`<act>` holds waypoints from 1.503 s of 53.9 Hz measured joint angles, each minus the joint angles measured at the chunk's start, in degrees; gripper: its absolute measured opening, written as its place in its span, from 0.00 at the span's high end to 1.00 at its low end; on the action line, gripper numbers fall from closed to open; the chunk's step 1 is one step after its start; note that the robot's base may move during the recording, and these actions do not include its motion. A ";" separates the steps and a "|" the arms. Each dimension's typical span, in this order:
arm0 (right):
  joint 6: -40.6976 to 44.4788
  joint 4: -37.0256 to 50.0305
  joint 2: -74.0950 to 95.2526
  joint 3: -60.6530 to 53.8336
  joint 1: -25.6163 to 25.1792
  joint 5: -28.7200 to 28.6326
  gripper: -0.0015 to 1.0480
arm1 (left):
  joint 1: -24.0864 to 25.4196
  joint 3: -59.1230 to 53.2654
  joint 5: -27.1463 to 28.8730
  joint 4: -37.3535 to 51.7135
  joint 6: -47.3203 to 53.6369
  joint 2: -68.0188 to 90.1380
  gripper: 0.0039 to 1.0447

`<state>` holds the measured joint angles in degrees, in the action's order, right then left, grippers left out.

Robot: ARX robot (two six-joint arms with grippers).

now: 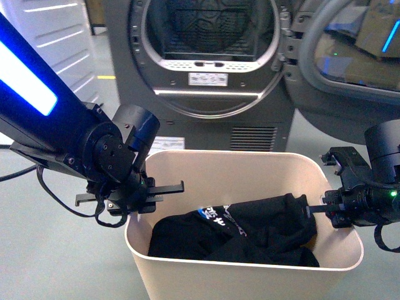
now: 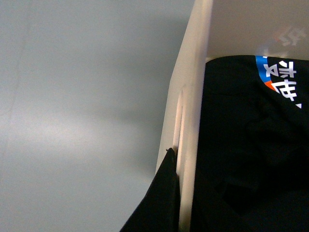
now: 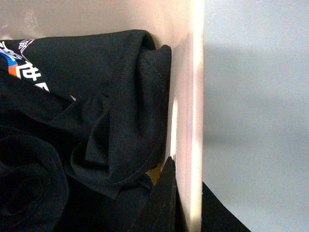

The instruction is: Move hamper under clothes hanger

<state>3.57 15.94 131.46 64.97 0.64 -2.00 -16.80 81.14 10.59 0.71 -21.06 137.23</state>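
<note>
Hamper (image 1: 250, 172) sits on the grey floor (image 1: 50, 250) directly in front of the dark grey dryer (image 1: 206, 94), which has its door (image 1: 356, 56) swung open to the right. The hamper is upright, between the two arms, with its short sides facing them. A black garment (image 1: 250, 231) with white and blue print is piled inside, against the right wall.

Left arm (image 1: 37, 106) comes down from the upper left corner of the front view with its blue light strip on. The wrist is bent inward, so the left gripper (image 1: 150, 195) sits at the rim of the hamper's left short wall. In the left wrist view one dark finger (image 2: 157, 203) lies on the outer face of that wall, tip right at the handle slot (image 2: 179, 130). The other finger is lost against the black cloth (same colour, no edge visible), so I cannot tell whether this one is clamped or loose.

Right arm (image 1: 384, 162) enters from the right edge, forearm roughly level. The right gripper (image 1: 329, 211) is at the hamper's right short wall, just below the rim. In the right wrist view its fingers (image 3: 166, 193) straddle the wall, one inside touching the inner face beside the slot, one dark tip outside against the outer face. It is closed on the hamper wall. The garment's fold presses up to the inside finger.
</note>
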 joint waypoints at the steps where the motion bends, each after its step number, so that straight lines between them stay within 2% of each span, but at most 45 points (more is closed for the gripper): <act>1: 0.00 0.00 0.00 0.00 0.00 -0.02 0.97 | 0.09 0.00 -0.04 0.00 0.02 0.00 0.97; 24: 0.02 0.13 0.00 -0.02 -2.14 1.55 0.97 | -2.14 0.02 -1.60 0.02 0.04 -0.04 0.97; 81: 0.07 0.17 0.07 -0.04 -1.51 0.70 0.97 | -1.42 -0.04 -1.07 0.02 0.04 -0.20 0.97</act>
<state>3.64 16.12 131.52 64.93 -0.86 -1.30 -18.22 81.10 9.52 0.73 -21.02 137.03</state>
